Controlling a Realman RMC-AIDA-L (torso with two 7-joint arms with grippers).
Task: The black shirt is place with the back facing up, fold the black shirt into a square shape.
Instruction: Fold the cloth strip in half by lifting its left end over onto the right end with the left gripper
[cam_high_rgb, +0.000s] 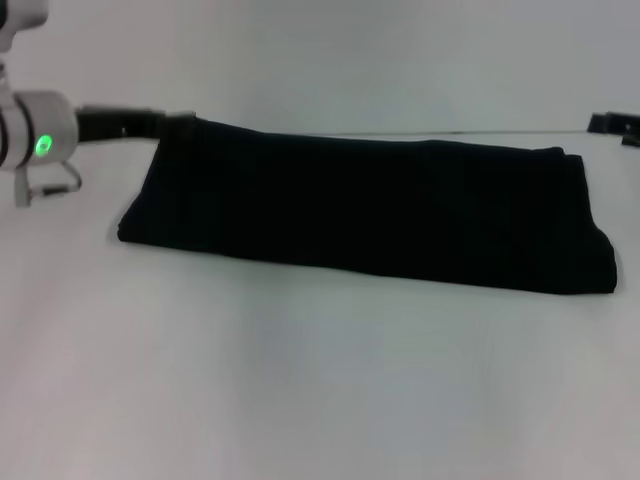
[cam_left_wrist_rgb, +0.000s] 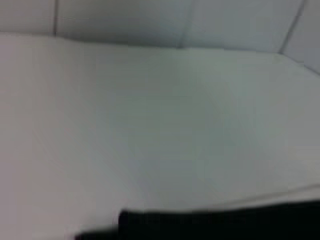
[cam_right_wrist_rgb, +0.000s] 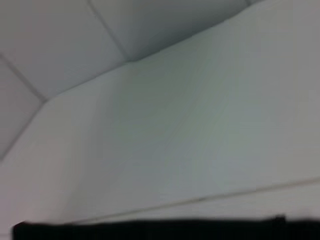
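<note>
Lying folded in a long strip across the white table (cam_high_rgb: 300, 380), the black shirt (cam_high_rgb: 370, 215) has the left gripper (cam_high_rgb: 165, 125) at its far left corner, fingers too hidden to tell, and the right gripper (cam_high_rgb: 615, 126) far right, also unclear.

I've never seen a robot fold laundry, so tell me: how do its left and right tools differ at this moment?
The left tool reaches the black shirt's far left corner; the right tool sits beyond its far right corner, seemingly clear of it. The left tool's silver arm joint with a green light shows; of the right tool only a sliver shows. Both are black.
</note>
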